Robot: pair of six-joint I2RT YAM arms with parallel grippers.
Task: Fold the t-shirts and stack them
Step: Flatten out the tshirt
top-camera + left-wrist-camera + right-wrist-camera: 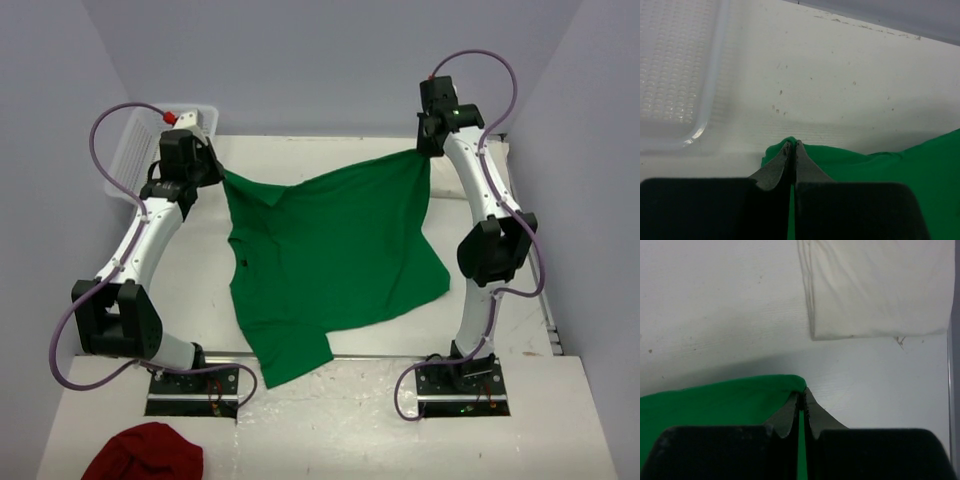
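The green t-shirt (330, 260) is light, limp cotton. It will sag wherever it is unsupported and bunch rather than slide, so it is best held at corners or hem ends, two points at once, where a thin pinch of fabric is enough and the span between stays taut. That is how it is held here. One far corner is just beside the clear plastic basket (130, 150), and the cloth stretches away from the basket across the bench (560, 420), with its lower part draped toward the arm bases. The left pincer (792, 145) is closed tight on the corner nearest the basket, its jaws together with only a fold of green between them. The right pincer (802, 390) is clamped the same way on the opposite far corner, well apart from the basket. The edge between the two grips dips a little in the middle, so I judge it slack rather than fully tensioned. The cream-white t-shirt (875, 285) lies flat on the bench beyond the right pincer, farther from the basket than the green one and not touching it. A dark red cloth (145, 455) sits bunched at the bench's near edge, well apart from the basket.
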